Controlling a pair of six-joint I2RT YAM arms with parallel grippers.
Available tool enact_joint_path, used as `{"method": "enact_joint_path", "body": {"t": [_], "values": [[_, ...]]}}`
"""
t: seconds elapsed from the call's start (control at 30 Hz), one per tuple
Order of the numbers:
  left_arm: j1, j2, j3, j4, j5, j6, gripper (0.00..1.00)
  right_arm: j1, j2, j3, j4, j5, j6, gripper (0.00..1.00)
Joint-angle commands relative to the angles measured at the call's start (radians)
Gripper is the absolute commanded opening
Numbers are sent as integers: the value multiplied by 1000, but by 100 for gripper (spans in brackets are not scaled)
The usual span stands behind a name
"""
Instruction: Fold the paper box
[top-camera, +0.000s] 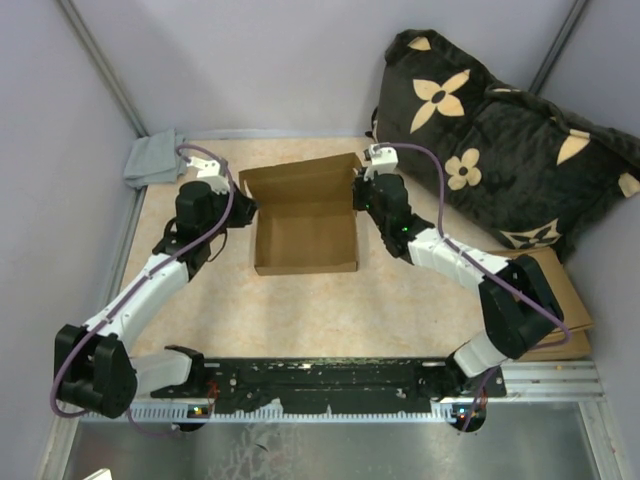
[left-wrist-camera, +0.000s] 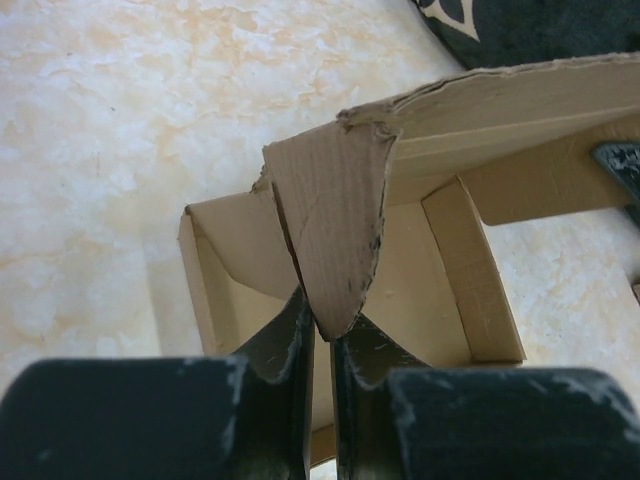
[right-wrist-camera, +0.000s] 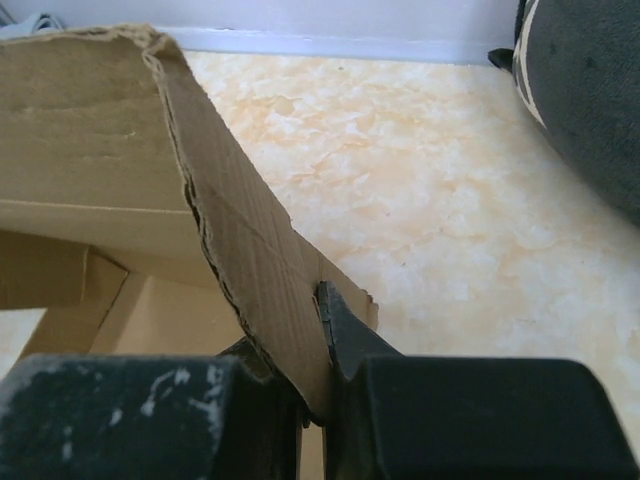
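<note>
Box (top-camera: 305, 238): sits at the middle of the worktop (top-camera: 400, 300), between the two arms. Its tray is formed, with the walls up and the open side facing up. The lid (top-camera: 300, 178) stands raised along the far edge, tilted rather than flat.

Left end effector (left-wrist-camera: 318, 325): fingers pressed almost together, pinching the lower tip of the lid's left flap (left-wrist-camera: 335, 230). The flap hangs down over the tray's left far corner, its edge frayed.

Right end effector (right-wrist-camera: 290, 335): fingers likewise nearly closed, pinching the right flap (right-wrist-camera: 250, 240). One finger (right-wrist-camera: 335, 320) lies against the flap's outer face. The other finger is mostly hidden behind the cardboard.

Surroundings: a dark cushion (top-camera: 500, 150) with pale flower shapes leans at the far right, close to the right arm but apart from the box. A grey cloth (top-camera: 152, 158) lies in the far left corner. A cardboard stack (top-camera: 568, 300) lies at the right edge, partly under the right arm's elbow.
</note>
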Motion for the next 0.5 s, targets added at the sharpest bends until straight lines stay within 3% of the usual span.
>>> {"method": "enact_joint_path", "body": {"t": [0.0, 0.27, 0.47], "values": [[-42, -8, 17, -92, 66, -26, 14, 37, 40, 136, -63, -1, 40, 6], [-86, -9, 12, -65, 45, -29, 14, 37, 93, 227, -121, 23, 123, 7], [-94, -12, 1, -81, 39, -23, 14, 37, 82, 133, -110, 6, 148, 9]]}}
